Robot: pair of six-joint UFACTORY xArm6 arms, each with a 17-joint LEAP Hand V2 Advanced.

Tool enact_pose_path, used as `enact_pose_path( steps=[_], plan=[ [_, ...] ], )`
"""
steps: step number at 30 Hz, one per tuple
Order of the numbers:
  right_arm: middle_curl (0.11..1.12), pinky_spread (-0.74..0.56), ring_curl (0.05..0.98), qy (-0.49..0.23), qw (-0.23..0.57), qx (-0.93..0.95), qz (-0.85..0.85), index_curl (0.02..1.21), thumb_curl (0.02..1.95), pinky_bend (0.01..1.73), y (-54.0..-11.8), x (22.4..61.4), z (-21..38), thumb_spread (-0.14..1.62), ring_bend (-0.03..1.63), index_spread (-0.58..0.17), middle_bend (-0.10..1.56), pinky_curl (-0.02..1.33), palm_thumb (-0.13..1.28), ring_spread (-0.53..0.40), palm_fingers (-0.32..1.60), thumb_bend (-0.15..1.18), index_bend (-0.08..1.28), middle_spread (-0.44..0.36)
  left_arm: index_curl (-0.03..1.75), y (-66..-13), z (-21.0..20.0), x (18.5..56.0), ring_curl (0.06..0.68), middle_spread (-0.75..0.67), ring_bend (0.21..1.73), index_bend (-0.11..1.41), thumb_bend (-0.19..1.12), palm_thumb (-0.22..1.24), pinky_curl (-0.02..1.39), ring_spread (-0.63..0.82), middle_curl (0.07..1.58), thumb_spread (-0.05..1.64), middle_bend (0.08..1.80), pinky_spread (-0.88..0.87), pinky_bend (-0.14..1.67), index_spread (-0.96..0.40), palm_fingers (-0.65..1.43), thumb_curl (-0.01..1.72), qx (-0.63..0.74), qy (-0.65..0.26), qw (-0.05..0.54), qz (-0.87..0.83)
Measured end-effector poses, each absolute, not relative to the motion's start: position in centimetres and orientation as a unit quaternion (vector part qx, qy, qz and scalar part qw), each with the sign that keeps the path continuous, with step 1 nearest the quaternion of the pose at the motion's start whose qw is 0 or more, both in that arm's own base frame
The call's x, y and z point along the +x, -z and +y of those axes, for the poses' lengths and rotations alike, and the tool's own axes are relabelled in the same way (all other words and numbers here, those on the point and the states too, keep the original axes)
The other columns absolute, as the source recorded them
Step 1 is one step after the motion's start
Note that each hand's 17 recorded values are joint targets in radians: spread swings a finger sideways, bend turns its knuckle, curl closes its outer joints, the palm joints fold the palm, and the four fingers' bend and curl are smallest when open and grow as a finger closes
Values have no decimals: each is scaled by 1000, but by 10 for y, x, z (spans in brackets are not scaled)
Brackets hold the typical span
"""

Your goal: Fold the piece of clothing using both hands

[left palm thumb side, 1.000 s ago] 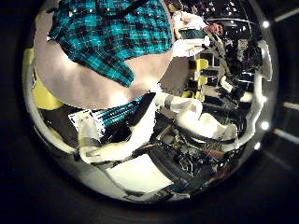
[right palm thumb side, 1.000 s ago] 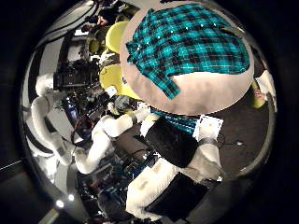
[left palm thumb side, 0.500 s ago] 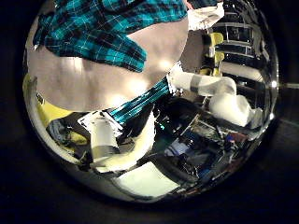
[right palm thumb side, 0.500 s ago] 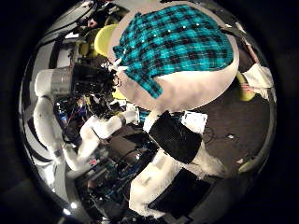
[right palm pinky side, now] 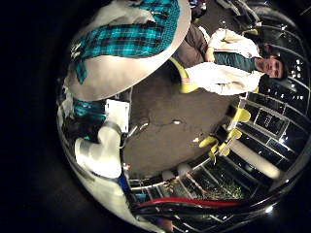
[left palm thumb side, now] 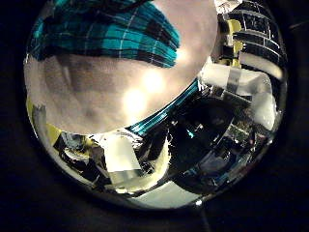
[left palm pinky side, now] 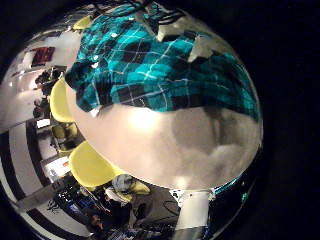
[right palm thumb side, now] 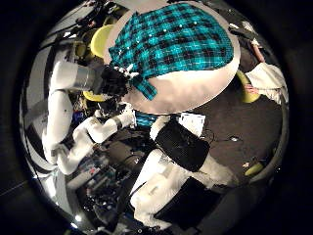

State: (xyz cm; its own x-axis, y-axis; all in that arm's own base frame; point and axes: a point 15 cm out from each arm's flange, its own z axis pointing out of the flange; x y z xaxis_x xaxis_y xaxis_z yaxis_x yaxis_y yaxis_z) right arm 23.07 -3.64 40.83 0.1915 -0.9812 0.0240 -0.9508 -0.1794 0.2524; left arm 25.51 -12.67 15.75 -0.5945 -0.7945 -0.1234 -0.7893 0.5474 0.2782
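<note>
A checked shirt [right palm thumb side: 176,39] lies spread flat on a round pale table [right palm thumb side: 201,90]. In the right thumb side palm view my left hand [right palm thumb side: 114,78] hangs at the table's rim, right beside the shirt's near edge. The left palm views are close over the cloth: the shirt [left palm pinky side: 150,70] fills the far half of the table [left palm pinky side: 170,135], and two white fingertips [left palm pinky side: 167,31] reach out straight above it without gripping. The shirt [left palm thumb side: 106,29] and bare tabletop [left palm thumb side: 130,92] also fill the left thumb side view. The right hand sits farther off, and only a little of it shows.
Yellow chairs [left palm pinky side: 90,165] stand round the table on the side near the left hand. A dark part of my body and a white board on a white arm show beneath. A white arm segment [right palm pinky side: 97,155] shows below the table [right palm pinky side: 121,68].
The left hand has moved in to the table's rim beside the shirt, so table and cloth now fill its views. The right palm view has shifted a little. The shirt lies as before.
</note>
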Motion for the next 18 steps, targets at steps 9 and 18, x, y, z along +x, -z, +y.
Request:
enact_pose_path(
  steps=[9,18],
  plan=[
    [391,305,205,73,108,761,-635,340,266,772,-408,227,-50,1355,905,-362,393,-1,406,-73,386,-11,180,-50,357,-145,-138,273,150,22,694,207,-26,245,284,175,392,892,304,266,353,-70,303,322,451,148,-19,-880],
    [391,304,205,72,113,758,-638,340,269,771,-408,225,-55,1351,904,-362,389,-1,409,-74,388,-10,179,-50,411,-129,-138,280,168,-196,746,201,-13,388,278,-156,492,921,504,17,339,-137,558,340,447,169,-22,-878]
  ],
)
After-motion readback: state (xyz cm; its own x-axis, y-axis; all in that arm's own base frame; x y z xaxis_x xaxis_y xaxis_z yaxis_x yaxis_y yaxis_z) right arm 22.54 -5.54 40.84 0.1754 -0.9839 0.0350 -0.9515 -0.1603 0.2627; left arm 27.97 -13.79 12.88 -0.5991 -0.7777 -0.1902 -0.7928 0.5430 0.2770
